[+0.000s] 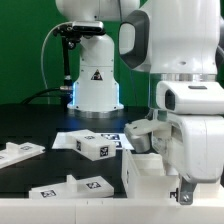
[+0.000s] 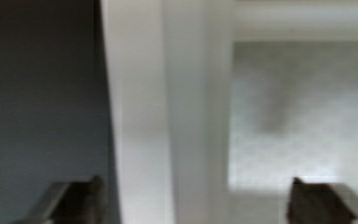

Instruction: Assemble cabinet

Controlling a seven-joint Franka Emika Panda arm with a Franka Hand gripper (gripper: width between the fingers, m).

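Observation:
The cabinet's white box (image 1: 148, 172) stands at the front of the table, right under my hand. My gripper (image 1: 184, 193) is low beside it, and one finger shows in front of the box in the exterior view. In the wrist view my gripper (image 2: 197, 205) is open, with the dark fingertips (image 2: 78, 202) wide apart. An upright white wall of the box (image 2: 167, 110) stands between them, close to one finger and apart from the other. Loose cabinet parts lie at the exterior view's left: a flat panel (image 1: 20, 153), a small tagged block (image 1: 96, 147) and a long piece (image 1: 75, 187).
The marker board (image 1: 118, 136) lies flat in the middle of the dark table, behind the small block. The white robot base (image 1: 96, 85) with its triangle mark stands at the back. A green wall closes off the rear.

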